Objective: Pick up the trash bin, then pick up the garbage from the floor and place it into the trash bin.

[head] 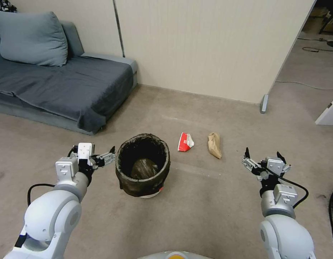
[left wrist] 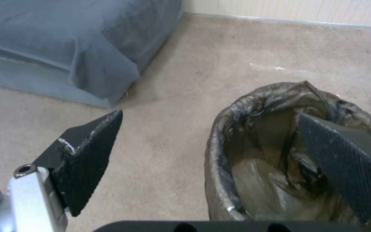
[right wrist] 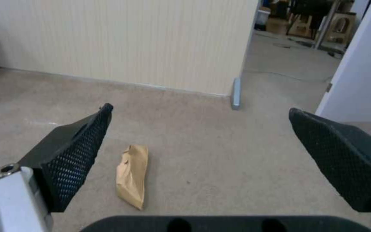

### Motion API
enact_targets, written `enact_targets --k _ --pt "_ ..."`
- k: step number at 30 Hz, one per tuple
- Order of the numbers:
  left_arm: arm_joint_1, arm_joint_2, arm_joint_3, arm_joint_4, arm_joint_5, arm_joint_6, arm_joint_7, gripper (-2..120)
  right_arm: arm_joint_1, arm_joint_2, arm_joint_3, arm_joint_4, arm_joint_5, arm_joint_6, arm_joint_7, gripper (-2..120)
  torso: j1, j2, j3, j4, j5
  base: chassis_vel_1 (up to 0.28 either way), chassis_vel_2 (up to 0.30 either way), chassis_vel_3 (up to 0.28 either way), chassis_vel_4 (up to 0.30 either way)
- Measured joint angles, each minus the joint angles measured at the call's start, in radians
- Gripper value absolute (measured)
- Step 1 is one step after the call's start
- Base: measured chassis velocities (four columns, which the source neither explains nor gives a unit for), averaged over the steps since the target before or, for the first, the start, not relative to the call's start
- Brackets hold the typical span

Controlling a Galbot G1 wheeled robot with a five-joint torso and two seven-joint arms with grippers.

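Note:
The trash bin (head: 143,187), white with a dark bag folded over its rim, stands on the floor (head: 209,205) in front of me. My left gripper (head: 112,154) is open at the bin's left rim. In the left wrist view the left gripper (left wrist: 209,112) straddles the bin (left wrist: 220,151), one finger outside and one over the inside. The garbage lies just beyond the bin: a crushed red-and-white cup (head: 185,141) and a brown paper bag (head: 214,144). My right gripper (head: 262,153) hovers open above the carpet, right of the bag. The right wrist view shows the bag (right wrist: 132,175) below the open right gripper (right wrist: 200,109).
A grey sofa (head: 65,86) with a pillow (head: 29,37) stands at the back left. A beige partition wall (head: 209,46) runs behind, ending in a metal foot (head: 264,103). A black cable (head: 331,212) lies at the far right. Open carpet surrounds the bin.

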Motion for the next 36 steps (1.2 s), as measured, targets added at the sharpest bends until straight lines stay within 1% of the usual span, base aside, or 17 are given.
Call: enact_targets --k 5,10,11,12,16,20,25,27,28,32,33,36 --pt "-0.004 0.014 -0.002 0.002 -0.019 0.003 0.0 100 0.004 -0.005 -0.005 0.004 0.003 -0.006 -0.001 100 0.0 0.0 0.0 -0.0001 0.0 0.0 0.0 0.0 0.0" --pt "-0.013 0.028 -0.001 0.012 -0.086 0.003 0.001 100 0.006 -0.008 -0.011 0.004 0.002 -0.007 -0.002 100 0.0 0.0 0.0 -0.0001 0.0 0.0 0.0 0.0 0.0" --pt "-0.019 0.036 0.002 0.021 -0.123 0.003 0.001 100 0.006 -0.008 -0.014 0.004 0.002 -0.009 -0.002 100 0.0 0.0 0.0 -0.0001 0.0 0.0 0.0 0.0 0.0" --pt "-0.019 0.036 0.002 0.021 -0.123 0.003 0.001 100 0.006 -0.008 -0.014 0.004 0.002 -0.009 -0.002 100 0.0 0.0 0.0 -0.0001 0.0 0.0 0.0 0.0 0.0" --pt "-0.023 0.071 0.013 0.042 -0.21 0.002 -0.004 100 0.003 -0.01 -0.021 0.005 -0.001 -0.008 -0.003 100 0.0 0.0 0.0 -0.0001 0.0 0.0 0.0 0.0 0.0" --pt "-0.026 0.083 0.021 0.053 -0.231 0.002 -0.01 100 0.001 -0.013 -0.022 0.002 -0.001 -0.004 -0.005 100 0.0 0.0 0.0 0.0 0.0 0.0 0.0 0.0 0.0" --pt "-0.04 0.115 0.055 0.093 -0.239 0.002 -0.013 100 0.002 -0.023 -0.022 0.0 0.002 -0.001 -0.006 100 0.0 0.0 0.0 0.0 0.0 0.0 0.0 0.0 0.0" --pt "-0.06 0.146 0.076 0.119 -0.266 0.001 -0.013 100 0.006 -0.024 -0.026 -0.001 0.002 -0.001 -0.008 100 0.0 0.0 0.0 0.0 0.0001 0.0 0.0 0.0 0.0" --pt "-0.06 0.146 0.076 0.119 -0.266 0.001 -0.013 100 0.006 -0.024 -0.026 -0.001 0.002 -0.001 -0.008 100 0.0 0.0 0.0 0.0 0.0001 0.0 0.0 0.0 0.0" --pt "-0.124 0.209 0.123 0.178 -0.341 0.001 -0.033 100 0.007 -0.021 -0.034 -0.002 0.0 -0.002 -0.01 100 0.0 0.0 0.0 0.0 0.0 0.0 0.0 0.0 0.0" --pt "-0.124 0.209 0.123 0.178 -0.341 0.001 -0.033 100 0.007 -0.021 -0.034 -0.002 0.0 -0.002 -0.01 100 0.0 0.0 0.0 0.0 0.0 0.0 0.0 0.0 0.0" --pt "-0.209 0.253 0.175 0.24 -0.407 0.0 -0.056 100 0.007 -0.023 -0.036 -0.007 -0.002 -0.002 -0.012 100 0.0 0.0 0.0 -0.0002 0.0 0.0 0.0 0.0 0.0"
